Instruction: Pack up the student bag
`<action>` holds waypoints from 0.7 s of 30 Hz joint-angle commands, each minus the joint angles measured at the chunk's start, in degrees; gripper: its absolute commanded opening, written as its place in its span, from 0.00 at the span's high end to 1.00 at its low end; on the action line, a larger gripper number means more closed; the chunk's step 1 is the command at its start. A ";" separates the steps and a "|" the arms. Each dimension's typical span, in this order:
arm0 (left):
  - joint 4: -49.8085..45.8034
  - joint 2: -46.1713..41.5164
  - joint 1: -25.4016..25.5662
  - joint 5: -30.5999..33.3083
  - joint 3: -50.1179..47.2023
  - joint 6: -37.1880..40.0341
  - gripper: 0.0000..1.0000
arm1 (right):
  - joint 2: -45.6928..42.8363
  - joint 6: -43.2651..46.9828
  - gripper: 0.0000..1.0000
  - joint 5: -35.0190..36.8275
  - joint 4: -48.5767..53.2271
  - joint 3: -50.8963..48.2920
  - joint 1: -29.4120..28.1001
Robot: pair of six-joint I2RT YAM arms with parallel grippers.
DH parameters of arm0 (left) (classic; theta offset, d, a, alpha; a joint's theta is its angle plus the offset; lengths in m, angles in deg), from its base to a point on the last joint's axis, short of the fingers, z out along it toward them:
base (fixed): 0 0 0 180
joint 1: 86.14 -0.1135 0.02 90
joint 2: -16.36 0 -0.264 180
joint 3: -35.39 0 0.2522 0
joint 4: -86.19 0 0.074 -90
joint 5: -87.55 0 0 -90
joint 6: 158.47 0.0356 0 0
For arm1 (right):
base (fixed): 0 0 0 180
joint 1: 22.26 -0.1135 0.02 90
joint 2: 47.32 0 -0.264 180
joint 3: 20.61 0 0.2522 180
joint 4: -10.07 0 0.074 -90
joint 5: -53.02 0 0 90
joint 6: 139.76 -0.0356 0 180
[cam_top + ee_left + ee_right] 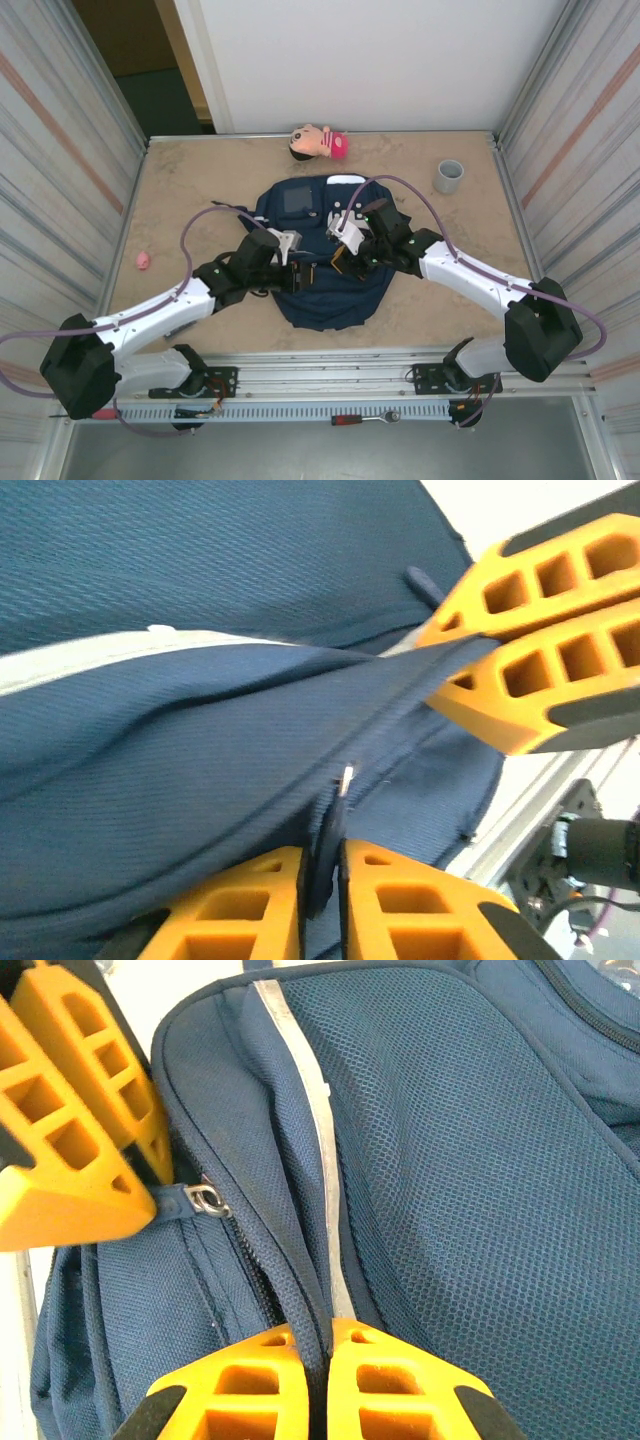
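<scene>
No text, label, brand, number or sign could be read in any view. The student bag [330, 300] showed plain navy fabric and a pale stripe up close, with no lettering legible on it.
</scene>
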 commanded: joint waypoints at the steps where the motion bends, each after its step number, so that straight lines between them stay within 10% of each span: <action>1: 1.72 0.34 0.22 0.74 1.37 0.26 0.94 | -0.99 -2.26 1.00 -3.45 -0.80 2.81 0.00; 16: -12.12 -9.56 -4.45 9.74 -4.65 -0.71 1.00 | -5.71 2.59 1.00 -0.16 8.97 0.91 6.91; 21: -5.64 -11.11 -5.70 5.81 -6.84 1.53 1.00 | -5.41 1.52 0.71 3.42 7.63 2.03 3.05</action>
